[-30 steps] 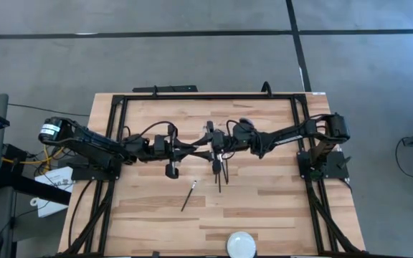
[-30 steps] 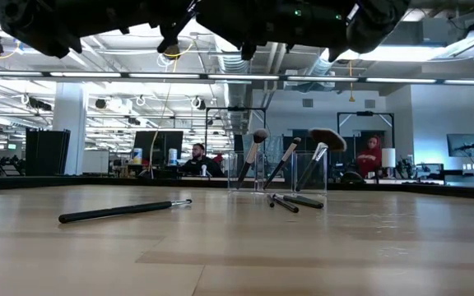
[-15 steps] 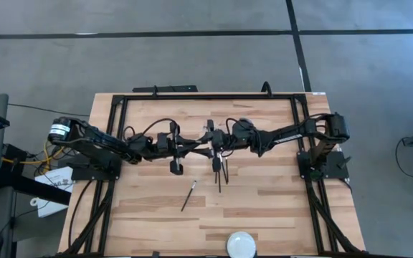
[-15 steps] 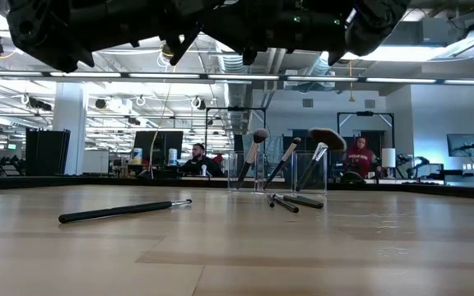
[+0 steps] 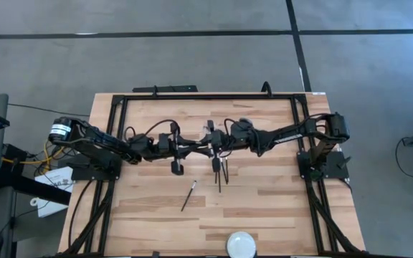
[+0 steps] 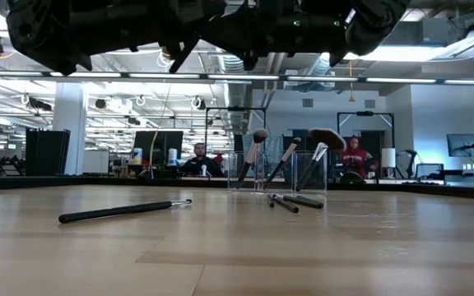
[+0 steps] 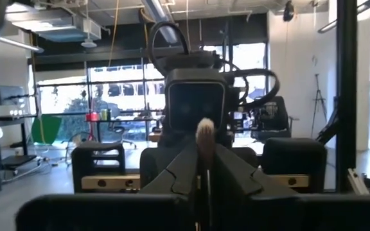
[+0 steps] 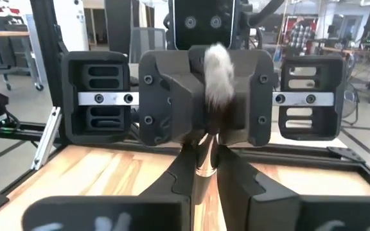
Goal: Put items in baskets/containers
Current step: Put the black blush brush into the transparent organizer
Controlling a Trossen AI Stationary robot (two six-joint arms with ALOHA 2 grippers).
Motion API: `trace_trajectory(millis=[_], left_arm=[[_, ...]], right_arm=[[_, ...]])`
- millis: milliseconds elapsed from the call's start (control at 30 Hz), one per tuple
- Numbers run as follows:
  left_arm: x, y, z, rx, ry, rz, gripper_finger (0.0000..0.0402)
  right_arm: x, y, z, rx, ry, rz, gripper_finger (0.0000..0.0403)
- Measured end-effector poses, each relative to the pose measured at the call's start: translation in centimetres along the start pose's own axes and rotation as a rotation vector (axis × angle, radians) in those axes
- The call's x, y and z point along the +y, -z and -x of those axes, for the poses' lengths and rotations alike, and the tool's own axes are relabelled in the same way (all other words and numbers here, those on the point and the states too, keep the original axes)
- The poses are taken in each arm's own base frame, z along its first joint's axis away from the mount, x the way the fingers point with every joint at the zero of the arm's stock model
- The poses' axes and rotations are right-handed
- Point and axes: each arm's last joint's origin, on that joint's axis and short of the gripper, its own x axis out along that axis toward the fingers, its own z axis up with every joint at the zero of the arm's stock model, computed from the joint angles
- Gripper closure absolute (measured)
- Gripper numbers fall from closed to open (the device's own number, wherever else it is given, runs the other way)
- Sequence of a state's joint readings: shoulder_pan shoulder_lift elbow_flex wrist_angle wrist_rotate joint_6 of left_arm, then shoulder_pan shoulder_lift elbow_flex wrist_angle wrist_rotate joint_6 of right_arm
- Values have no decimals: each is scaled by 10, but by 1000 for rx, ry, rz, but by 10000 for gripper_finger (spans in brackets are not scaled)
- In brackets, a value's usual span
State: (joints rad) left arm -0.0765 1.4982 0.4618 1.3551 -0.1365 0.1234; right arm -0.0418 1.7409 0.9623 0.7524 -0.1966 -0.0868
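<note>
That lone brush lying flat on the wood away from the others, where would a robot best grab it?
Probably mid-handle, coming straight down from above. The brush lies flat and alone on the table, its thin dark handle long and bare, so fingers set across the handle could close on it. The pale tip end is soft and best left alone.

The pale butcher-block wooden table looks smooth with a soft sheen. Below the right gripper, the clear plastic container shows glossy glints; the loose black-handled brush looks satin-smooth. Between the matt black plastic fingers, a fluffy white-bristled brush has a shiny metal ferrule
</note>
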Motion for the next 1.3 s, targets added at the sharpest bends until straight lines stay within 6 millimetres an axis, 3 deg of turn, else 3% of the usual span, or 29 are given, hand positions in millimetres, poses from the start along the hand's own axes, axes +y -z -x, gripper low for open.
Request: trace_trajectory(millis=[333,467,800,967,1300], left_arm=[[2,10,1,114,-107,-25,288],[5,11,1,133,-193,-76,257],[6,10,1,136,-216,-103,206],[5,12,2,152,-212,-106,204],[5,17,2,195,-208,-72,218]], right_arm=[[-3,-6,11,133,161,-13,374],[-5,-18,24,205,248,-12,365],[-5,-49,76,417,485,11,371],[-8,-34,97,616,631,-44,366],[-22,14,115,699,743,-195,363]])
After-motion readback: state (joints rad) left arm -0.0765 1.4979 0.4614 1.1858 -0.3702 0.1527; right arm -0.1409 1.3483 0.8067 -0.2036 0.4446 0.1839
